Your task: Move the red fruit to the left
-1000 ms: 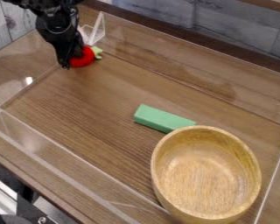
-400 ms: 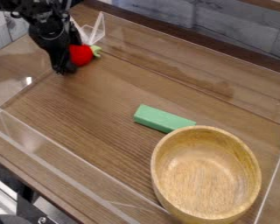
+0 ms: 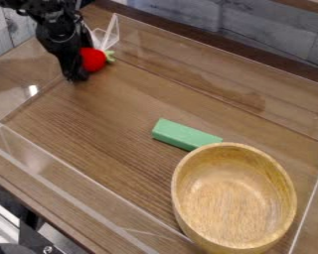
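Observation:
The red fruit [image 3: 92, 61] lies on the wooden table at the far left, its green leafy end pointing right. My black gripper [image 3: 75, 65] hangs over it from above and slightly left. Its fingers look spread around the fruit rather than pressed on it, and the left side of the fruit is hidden behind one finger. I take the gripper as open, with the fruit resting on the table.
A flat green block [image 3: 186, 134] lies mid-table. A large wooden bowl [image 3: 189, 174] stands at the front right. Clear plastic walls ring the table, and a white, thin object [image 3: 107, 33] leans in the back left corner just behind the fruit.
The gripper was already over the fruit and has shifted slightly. More of the red fruit now shows to its right. Block and bowl have not moved.

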